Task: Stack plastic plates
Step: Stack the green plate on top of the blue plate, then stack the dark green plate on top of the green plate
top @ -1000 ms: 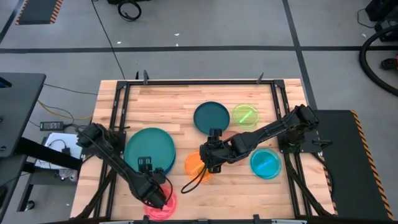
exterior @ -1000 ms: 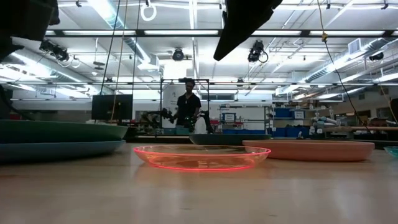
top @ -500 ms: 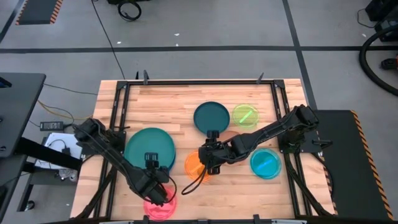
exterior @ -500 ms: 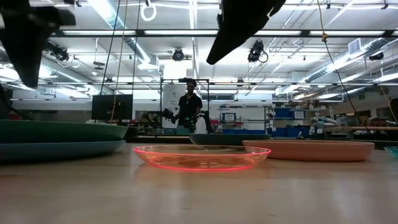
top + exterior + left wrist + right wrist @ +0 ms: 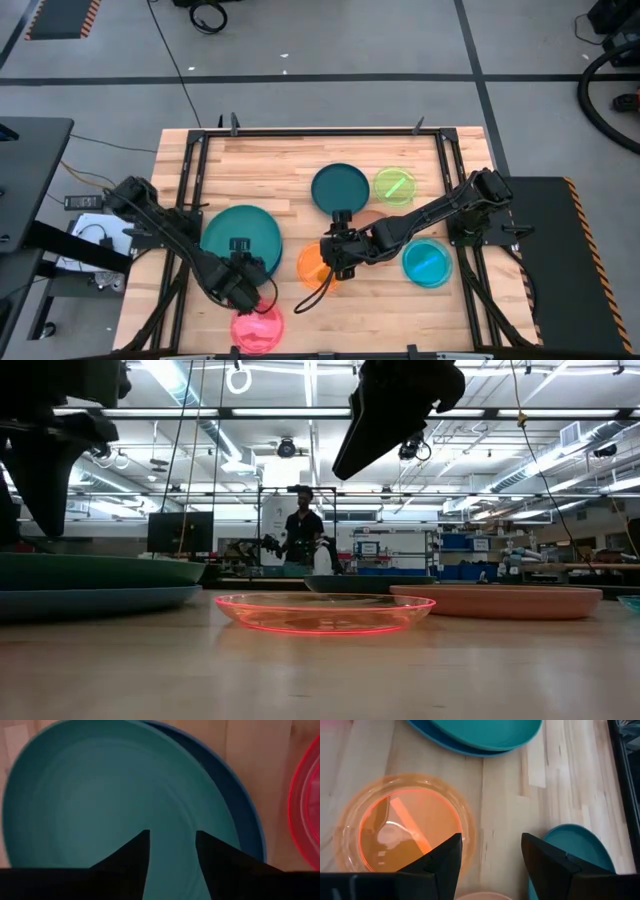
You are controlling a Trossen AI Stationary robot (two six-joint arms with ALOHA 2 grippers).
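The left gripper (image 5: 243, 283) has its two dark fingers (image 5: 131, 857) spread apart with nothing between them. It hovers over the 5 o'clock edge of the large teal plate (image 5: 240, 240). That plate sits on top of a large blue plate (image 5: 235, 800) (only a crescent of blue rim shows beneath it), at about 8 o'clock from the middle of the wooden table (image 5: 270, 165).

Just past the left gripper, toward 6 o'clock at the table's near edge, lies the small pink plate (image 5: 257, 330).

The right gripper (image 5: 338, 262) also has its fingers (image 5: 442, 860) held wide and empty. It hangs above the small orange plate (image 5: 314, 264), which lies flat on the table just beside the teal plate at its 3 o'clock side.

A tan-brown plate (image 5: 372, 218) is mostly hidden under the right arm. At 12 o'clock from the orange plate lies the medium dark teal plate (image 5: 340, 188), with the small green plate (image 5: 394, 186) touching or just beside its 3 o'clock side. The small cyan plate (image 5: 427, 262) rests at 3 o'clock, near the table's right edge.

In the low view, a person (image 5: 303, 532) stands far behind the table.
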